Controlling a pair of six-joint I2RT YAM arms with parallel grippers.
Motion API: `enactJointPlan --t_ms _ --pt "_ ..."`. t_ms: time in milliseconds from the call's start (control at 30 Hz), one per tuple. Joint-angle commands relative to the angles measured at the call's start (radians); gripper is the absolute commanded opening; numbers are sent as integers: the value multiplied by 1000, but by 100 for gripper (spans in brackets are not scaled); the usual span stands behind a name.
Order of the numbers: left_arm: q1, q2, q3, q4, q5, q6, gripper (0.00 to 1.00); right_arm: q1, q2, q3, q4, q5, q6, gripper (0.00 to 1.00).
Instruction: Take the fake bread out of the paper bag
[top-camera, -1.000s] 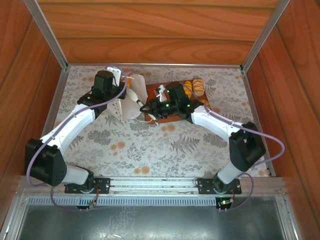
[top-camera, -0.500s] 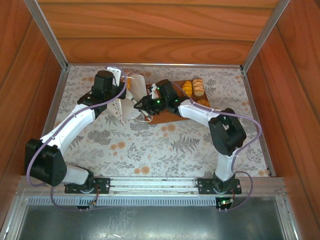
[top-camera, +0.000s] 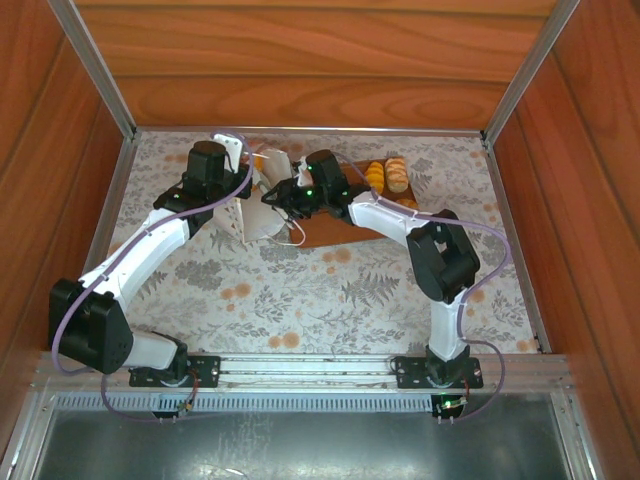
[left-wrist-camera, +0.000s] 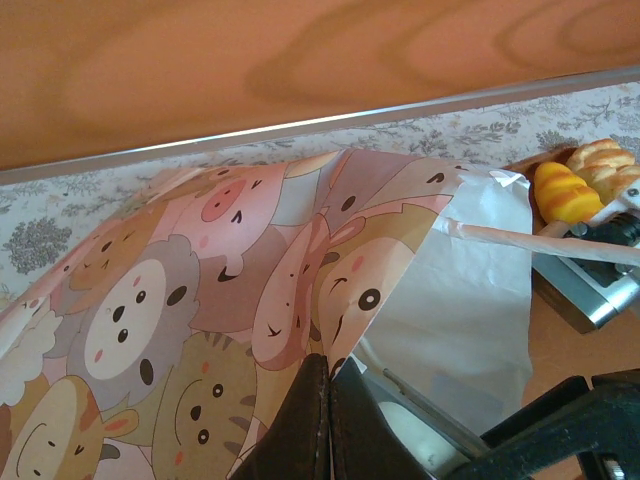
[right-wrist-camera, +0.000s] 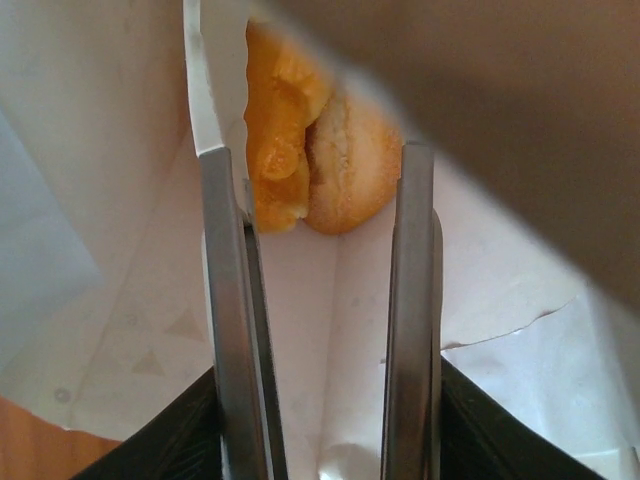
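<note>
Bag: paper bag (left-wrist-camera: 200, 300) lies on its side, mouth toward my R arm.
L gripper (left-wrist-camera: 328, 400): pinched shut on bag's edge.
R gripper (right-wrist-camera: 315, 155): holds tongs, their arms inside bag, apart, empty.
Bread: fake bread (right-wrist-camera: 350, 165) deep inside, just ahead.
Tip: I'd go in straight, squeeze softly.

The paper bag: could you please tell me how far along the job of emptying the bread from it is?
Partly done: several breads lie on the brown board. In hand: the left gripper pinches the paper bag by its edge, and the right gripper holds open tongs that reach inside toward two breads. Left: closing on them and lifting them out; whether more lie deeper is hidden.
</note>
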Motion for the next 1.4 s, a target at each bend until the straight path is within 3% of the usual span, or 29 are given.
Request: enactJointPlan --t_ms 0,500,1367 --pt "-3 -34 -5 3 23 14 0 -1 11 30 46 11 22 48" --pt "-3 -27 -6 2 23 12 0 -6 0 -27 177 -10 65 49" --pt "-3 -19 -11 7 21 12 0 -10 81 7 256 -98 123 48"
